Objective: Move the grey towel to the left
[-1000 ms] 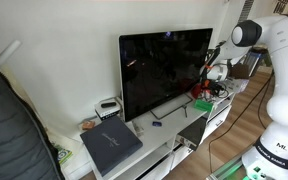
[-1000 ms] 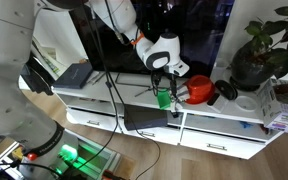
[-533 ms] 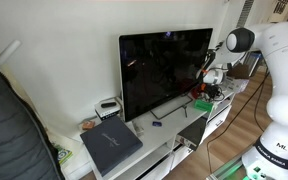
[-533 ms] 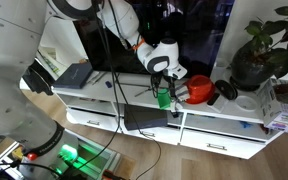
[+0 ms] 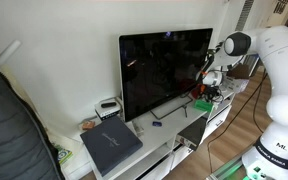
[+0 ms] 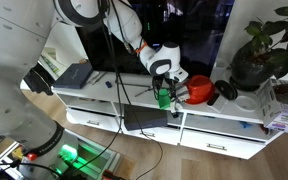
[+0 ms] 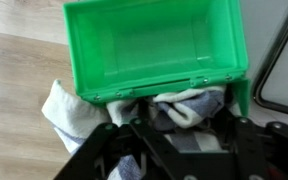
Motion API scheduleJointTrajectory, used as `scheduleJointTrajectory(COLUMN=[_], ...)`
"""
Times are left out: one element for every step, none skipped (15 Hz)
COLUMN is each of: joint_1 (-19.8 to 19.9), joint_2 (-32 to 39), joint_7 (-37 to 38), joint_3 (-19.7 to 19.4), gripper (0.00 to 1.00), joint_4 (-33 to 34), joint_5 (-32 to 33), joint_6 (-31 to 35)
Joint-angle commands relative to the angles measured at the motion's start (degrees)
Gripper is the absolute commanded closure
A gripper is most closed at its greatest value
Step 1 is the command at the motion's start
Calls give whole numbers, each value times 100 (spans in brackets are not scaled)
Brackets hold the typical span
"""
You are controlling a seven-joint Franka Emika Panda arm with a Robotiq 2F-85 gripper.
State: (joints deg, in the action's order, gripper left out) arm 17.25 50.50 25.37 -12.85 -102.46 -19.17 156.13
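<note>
In the wrist view the grey towel [image 7: 179, 110], limp with whitish stripes, lies bunched against the near wall of a green plastic box [image 7: 154, 45]. Part of it spills out to the left. My gripper [image 7: 179, 140] is right over the towel. Its black fingers [image 7: 112, 140] stand wide apart on either side of the cloth, so it is open. In both exterior views the gripper [image 5: 213, 86] [image 6: 162, 84] hangs low over the TV stand's right part, above the green box [image 6: 164, 98]. The towel is too small to make out there.
A large TV [image 5: 164, 65] stands behind the gripper. A red object [image 6: 199, 90] lies just right of the green box. A flat dark grey slab [image 5: 111, 146] lies at the stand's far end. A potted plant [image 6: 259, 50] stands beyond the red object. Wooden floor lies below.
The arm's elbow has dropped and swung a little towards the TV. The gripper has stayed over the green box and towel.
</note>
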Motion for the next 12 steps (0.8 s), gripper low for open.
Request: scheduleJointTrajectory(joint_1=[-5, -23, -48, -43, -44, -40, -28, -14, 0, 2, 7, 4], joint_2=[162, 159, 155, 118, 80, 39, -37, -109, -221, -293, -419, -519], joint_7=[114, 132, 167, 162, 170, 176, 161, 157, 132, 129, 138, 135], joint_3=[-40, -51, -74, -67, -78, -85, -91, -97, -101, -122, -143, -171], gripper=[66, 74, 81, 88, 95, 99, 100, 100, 99, 98, 98, 98], joint_4=[285, 301, 301, 277, 237, 190, 107, 34, -85, -159, -273, -375], joint_5=[-80, -71, -66, -70, -74, -82, -97, -119, -133, -134, -143, -140], joint_6=[-195, -217, -212, -236, -218, -193, -126, -62, -18, 2, -61, -64])
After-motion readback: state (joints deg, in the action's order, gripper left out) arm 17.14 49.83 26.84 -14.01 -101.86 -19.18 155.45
